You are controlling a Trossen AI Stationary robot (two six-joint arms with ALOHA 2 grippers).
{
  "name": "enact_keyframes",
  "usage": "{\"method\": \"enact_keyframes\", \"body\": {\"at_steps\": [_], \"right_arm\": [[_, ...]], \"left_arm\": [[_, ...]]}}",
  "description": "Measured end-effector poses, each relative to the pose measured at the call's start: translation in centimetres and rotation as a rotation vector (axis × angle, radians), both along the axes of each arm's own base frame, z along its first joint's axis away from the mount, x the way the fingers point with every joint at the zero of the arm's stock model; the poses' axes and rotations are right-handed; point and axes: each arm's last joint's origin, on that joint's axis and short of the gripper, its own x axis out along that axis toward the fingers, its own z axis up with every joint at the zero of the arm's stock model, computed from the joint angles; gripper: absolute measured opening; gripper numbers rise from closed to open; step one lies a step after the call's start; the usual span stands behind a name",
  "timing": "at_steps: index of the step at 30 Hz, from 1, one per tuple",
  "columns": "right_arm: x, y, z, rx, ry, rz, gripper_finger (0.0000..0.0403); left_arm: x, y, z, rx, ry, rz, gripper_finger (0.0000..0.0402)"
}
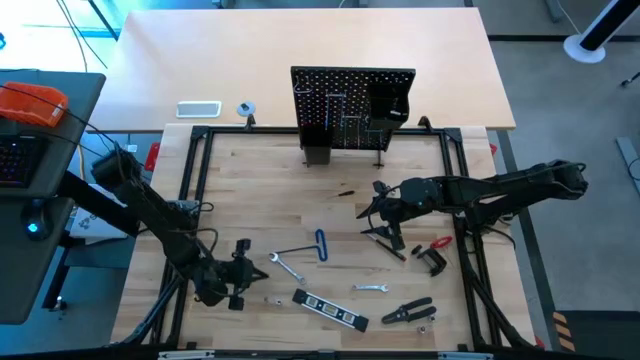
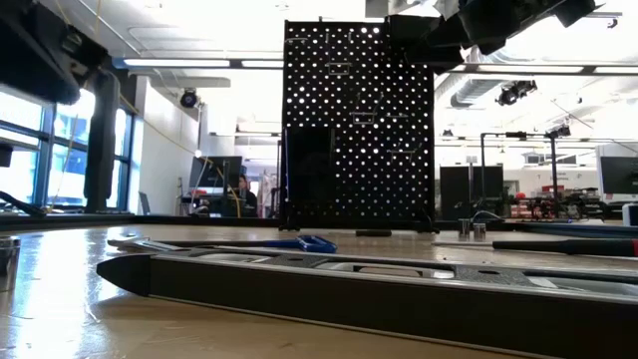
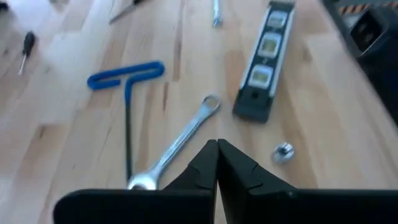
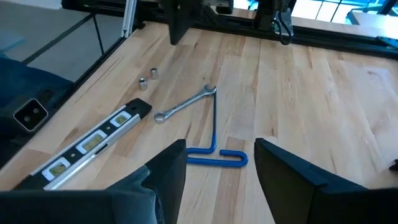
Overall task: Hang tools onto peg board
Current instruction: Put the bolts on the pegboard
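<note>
Black level (image 2: 399,289) lies nearest, at 6 o'clock on the table; rigid, probably heavy, best gripped mid-body. Left gripper (image 3: 217,163), jaws closed and empty, hovers beside a silver wrench (image 3: 180,140). Right gripper (image 4: 217,165) is partly open; peg board (image 1: 352,107) at 12 o'clock

No readable text, labels, brands or numbers showed in any view. The black bar-shaped level (image 3: 262,60) ahead of the left gripper (image 3: 217,163) had vial windows only, no legible markings.
</note>
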Motion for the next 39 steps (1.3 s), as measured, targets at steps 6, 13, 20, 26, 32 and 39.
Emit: {"method": "enact_keyframes", "body": {"at_steps": [6,13,20,26,32,39], "right_arm": [[0.1,0.0,-0.3,0.0,0.024,-0.001,0.0185],[1.2,0.1,-1.9,-0.009,0.088,0.001,0.0185],[2.3,0.3,-3.1,0.005,0.1,0.047,0.0185],[2.5,0.4,-3.4,0.009,0.109,0.048,0.0185],[2.5,0.4,-3.3,0.01,0.1,0.048,0.0185],[2.6,0.4,-3.1,0.019,0.078,0.047,0.0185]], "left_arm": [[-0.2,0.3,-0.8,-0.049,0.133,-0.036,0.0002],[-0.9,-0.7,-1.2,-0.143,0.133,-0.091,0.006],[-0.4,-1.7,-3.3,-0.138,0.139,-0.04,0.0165],[0.4,-2.8,-5.3,-0.175,0.161,-0.06,0.0191],[0.6,-3.1,-5.9,-0.18,0.16,-0.068,0.0185],[0.7,-3.2,-7.4,-0.132,0.191,-0.063,0.017]]}}
